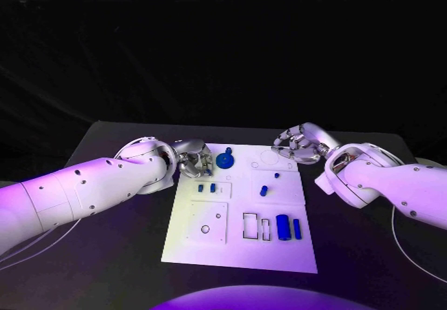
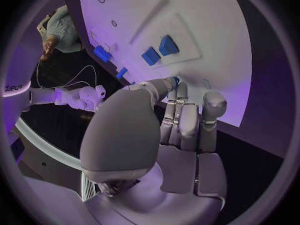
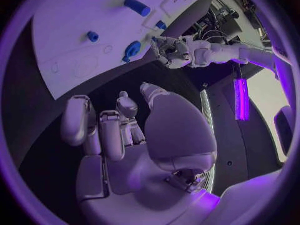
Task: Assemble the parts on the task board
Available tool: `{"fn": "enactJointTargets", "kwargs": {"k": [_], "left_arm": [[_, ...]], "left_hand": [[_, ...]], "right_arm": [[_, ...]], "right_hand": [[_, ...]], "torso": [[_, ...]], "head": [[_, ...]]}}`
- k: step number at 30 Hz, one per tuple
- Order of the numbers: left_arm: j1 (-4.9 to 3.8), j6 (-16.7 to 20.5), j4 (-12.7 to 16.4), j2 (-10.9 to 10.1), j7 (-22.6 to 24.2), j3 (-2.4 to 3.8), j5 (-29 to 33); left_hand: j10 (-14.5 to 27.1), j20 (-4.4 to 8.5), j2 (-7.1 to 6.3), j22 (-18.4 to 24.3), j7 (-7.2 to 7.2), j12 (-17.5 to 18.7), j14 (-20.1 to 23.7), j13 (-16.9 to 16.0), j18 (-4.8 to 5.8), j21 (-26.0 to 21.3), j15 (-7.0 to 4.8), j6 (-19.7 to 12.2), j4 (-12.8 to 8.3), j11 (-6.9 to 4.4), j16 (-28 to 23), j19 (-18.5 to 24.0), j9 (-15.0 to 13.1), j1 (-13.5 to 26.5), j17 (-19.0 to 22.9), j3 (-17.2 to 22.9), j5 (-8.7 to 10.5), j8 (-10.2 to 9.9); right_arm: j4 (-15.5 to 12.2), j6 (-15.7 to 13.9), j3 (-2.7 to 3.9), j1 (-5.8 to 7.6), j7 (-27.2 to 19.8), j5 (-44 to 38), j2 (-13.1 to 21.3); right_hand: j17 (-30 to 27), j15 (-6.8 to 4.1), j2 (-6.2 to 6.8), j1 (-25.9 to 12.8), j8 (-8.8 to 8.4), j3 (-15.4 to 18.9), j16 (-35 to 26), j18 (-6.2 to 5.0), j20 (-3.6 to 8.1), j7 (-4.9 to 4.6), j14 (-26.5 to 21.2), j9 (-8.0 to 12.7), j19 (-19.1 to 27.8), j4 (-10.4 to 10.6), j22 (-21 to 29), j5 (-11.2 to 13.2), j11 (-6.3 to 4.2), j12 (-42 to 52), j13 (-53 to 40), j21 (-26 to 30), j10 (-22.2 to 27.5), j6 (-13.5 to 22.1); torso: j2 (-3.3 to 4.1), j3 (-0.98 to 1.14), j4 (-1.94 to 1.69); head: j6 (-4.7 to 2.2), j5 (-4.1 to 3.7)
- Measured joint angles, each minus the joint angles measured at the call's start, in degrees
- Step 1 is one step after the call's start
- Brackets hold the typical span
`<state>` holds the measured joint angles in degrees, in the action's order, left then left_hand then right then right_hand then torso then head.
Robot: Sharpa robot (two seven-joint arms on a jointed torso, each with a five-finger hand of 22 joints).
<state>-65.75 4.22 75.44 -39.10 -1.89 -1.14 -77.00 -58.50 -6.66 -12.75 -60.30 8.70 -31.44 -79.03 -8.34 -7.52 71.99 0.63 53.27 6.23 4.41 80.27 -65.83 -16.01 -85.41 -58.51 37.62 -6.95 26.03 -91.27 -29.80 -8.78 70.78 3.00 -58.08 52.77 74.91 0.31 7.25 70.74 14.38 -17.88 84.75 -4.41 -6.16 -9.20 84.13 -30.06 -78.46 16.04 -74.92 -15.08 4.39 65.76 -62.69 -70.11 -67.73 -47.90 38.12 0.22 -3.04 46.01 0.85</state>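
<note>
Hovering left hand [image 1: 194,158] beside the round blue part [image 1: 225,159], fingers curled on a small blue part; right hand's on nothing; approach slowly, grip squarely.

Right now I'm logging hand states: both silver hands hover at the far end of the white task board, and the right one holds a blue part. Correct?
Not quite. The right hand holds nothing, as the right wrist view shows. Both hands, the left hand included, do hover at the far end of the white task board.

No text or label can be fully read.
</note>
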Motion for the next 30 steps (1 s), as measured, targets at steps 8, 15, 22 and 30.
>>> {"fn": "enactJointTargets", "kwargs": {"k": [8, 15, 22, 30], "left_arm": [[0.03, -0.6, 0.3, 0.0, 0.2, -0.02, -0.1], [0.02, -0.7, 0.4, 0.0, 0.2, -0.01, 0.0], [-0.01, -0.9, 0.4, -0.1, 0.2, -0.06, 0.0], [-0.04, -1.2, 0.3, -0.1, -0.2, -0.10, 0.0]], "left_hand": [[-0.2, 0.00, 0.00, 0.1, 0.00, 0.0, 0.0, 0.0, 0.00, 0.0, 0.00, 0.0, 0.0, 0.20, 0.0, 0.0, 0.0, 0.0, 0.0, 0.0, 0.00, 0.0], [-0.2, 0.00, 0.23, 0.0, 0.00, 0.0, 0.0, 0.0, 0.00, 0.0, 0.00, 0.0, 0.0, 0.20, 0.0, 0.0, 0.0, 0.2, -0.1, 0.0, 0.01, -0.1], [-0.2, 0.00, 0.23, -0.3, 0.00, 0.2, 0.0, 0.0, -0.01, 0.0, 0.00, 0.0, 0.2, 0.15, 0.0, 0.0, 0.1, 0.2, -0.5, -0.2, 0.01, -0.1], [-0.4, 0.00, 0.22, -0.5, -0.22, 0.2, 0.0, 0.0, -0.01, 0.0, 0.00, 0.2, 0.0, -0.01, 0.0, 0.0, 0.0, 0.2, -0.7, -0.3, 0.12, -0.1]], "right_arm": [[0.0, 0.0, 0.02, -0.01, 0.0, -0.5, 0.0], [0.0, 0.0, 0.01, -0.01, 0.0, -0.7, 0.0], [0.0, 0.0, 0.00, -0.01, 0.0, -0.7, 0.1], [-0.1, 0.0, 0.00, -0.01, 0.0, -0.7, 0.1]], "right_hand": [[0.0, 0.00, 0.00, 0.0, 0.00, 0.0, 0.0, 0.00, 0.00, 0.00, 0.0, 0.0, 0.0, 0.0, 0.0, 0.0, 0.00, 0.0, 0.0, 0.0, 0.0, 0.0], [0.0, 0.00, 0.00, 0.0, 0.00, 0.0, 0.0, 0.00, 0.00, 0.00, 0.0, 0.0, 0.0, 0.0, 0.0, 0.0, 0.00, 0.0, 0.0, 0.0, 0.0, 0.0], [0.0, 0.00, 0.00, 0.0, 0.00, 0.0, 0.0, 0.00, 0.00, 0.00, 0.0, -0.1, 0.0, 0.0, 0.0, 0.0, 0.00, 0.0, 0.0, 0.0, 0.0, 0.0], [0.0, 0.00, 0.00, 0.0, 0.00, 0.0, 0.0, 0.00, 0.00, 0.00, 0.0, 0.0, 0.0, 0.0, 0.0, 0.0, 0.00, 0.0, 0.1, 0.0, 0.0, 0.0]], "torso": [[-0.05, 0.02, -0.02], [-0.07, 0.02, -0.01], [-0.05, 0.05, 0.00], [-0.01, 0.03, -0.04]], "head": [[0.04, -0.03], [-0.05, -0.03], [-0.17, -0.24], [-0.12, -0.31]]}}
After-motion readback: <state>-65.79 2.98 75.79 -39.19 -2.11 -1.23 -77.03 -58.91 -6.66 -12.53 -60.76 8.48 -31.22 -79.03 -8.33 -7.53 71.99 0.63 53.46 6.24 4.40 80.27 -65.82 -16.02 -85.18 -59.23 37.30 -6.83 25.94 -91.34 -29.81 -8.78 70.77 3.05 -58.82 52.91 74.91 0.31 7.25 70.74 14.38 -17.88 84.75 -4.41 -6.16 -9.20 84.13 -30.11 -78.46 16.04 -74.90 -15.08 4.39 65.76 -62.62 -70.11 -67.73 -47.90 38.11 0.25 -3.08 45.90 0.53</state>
